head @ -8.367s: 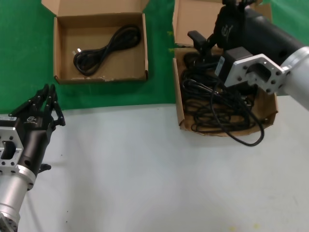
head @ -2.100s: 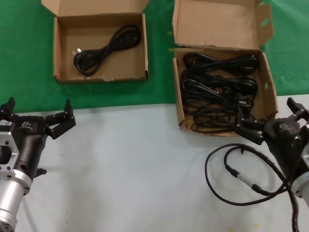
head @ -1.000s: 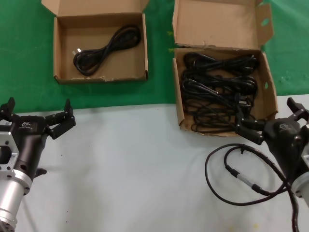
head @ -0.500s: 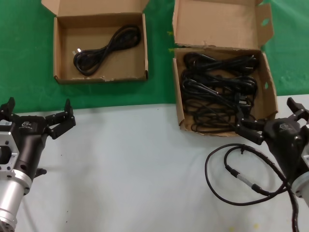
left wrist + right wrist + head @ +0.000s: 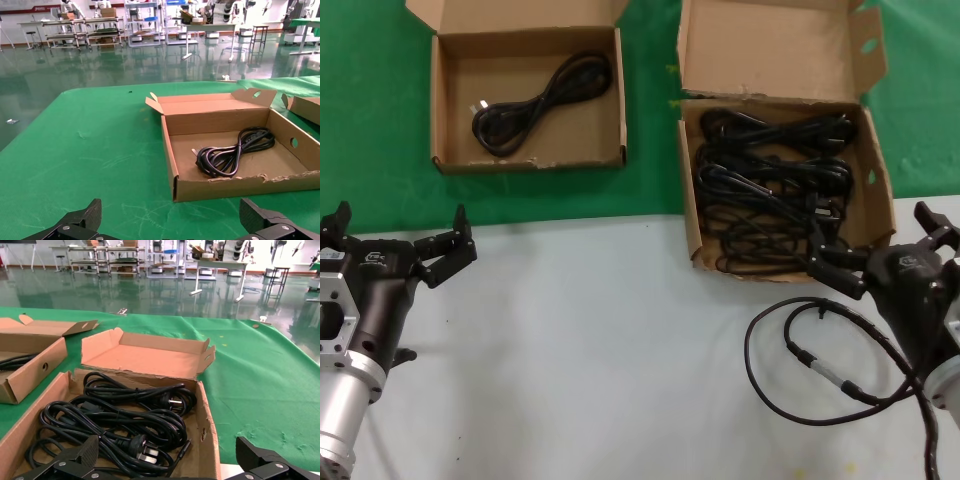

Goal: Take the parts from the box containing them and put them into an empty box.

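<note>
The larger box (image 5: pixel 782 200) holds many cords (image 5: pixel 770 190); left of it, the smaller box (image 5: pixel 528 100) holds one cord (image 5: pixel 540 102). My left gripper (image 5: pixel 395 245) and right gripper (image 5: pixel 880 255) stand apart, empty.

A table, pale grey (image 5: pixel 600 350) in front and covered by a green cloth (image 5: pixel 370 120) behind, bears the low-walled box (image 5: pixel 445 100), the tall-lidded box (image 5: pixel 775 45) straddling both surfaces, and a looped robot cable (image 5: pixel 790 345) on the grey.

Two boxes (image 5: pixel 528 150) (image 5: pixel 692 215); one cord (image 5: pixel 542 102) left, several cords (image 5: pixel 770 190) right.
</note>
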Robot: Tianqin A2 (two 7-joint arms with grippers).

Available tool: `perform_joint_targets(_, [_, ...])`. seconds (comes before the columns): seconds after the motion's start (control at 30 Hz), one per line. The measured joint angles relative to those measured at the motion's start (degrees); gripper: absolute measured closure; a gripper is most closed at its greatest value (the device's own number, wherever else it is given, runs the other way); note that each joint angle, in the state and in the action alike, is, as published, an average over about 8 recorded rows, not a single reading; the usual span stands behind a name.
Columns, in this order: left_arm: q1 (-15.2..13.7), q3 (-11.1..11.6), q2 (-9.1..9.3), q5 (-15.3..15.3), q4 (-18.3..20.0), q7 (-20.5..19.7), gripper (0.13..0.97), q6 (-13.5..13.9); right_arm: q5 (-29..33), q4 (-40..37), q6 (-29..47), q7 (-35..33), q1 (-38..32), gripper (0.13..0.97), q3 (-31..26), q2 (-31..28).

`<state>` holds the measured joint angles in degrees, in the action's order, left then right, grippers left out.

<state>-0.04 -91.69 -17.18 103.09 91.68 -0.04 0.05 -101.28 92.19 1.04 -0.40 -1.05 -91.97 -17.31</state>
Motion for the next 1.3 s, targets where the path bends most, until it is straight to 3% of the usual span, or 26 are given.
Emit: perform_joint_targets(1.3, [0.0, 0.0, 0.0, 0.0, 0.0, 0.0, 0.132, 0.0, 0.0, 0.0, 0.0, 0.0, 0.0, 0.129, 0.0, 0.0])
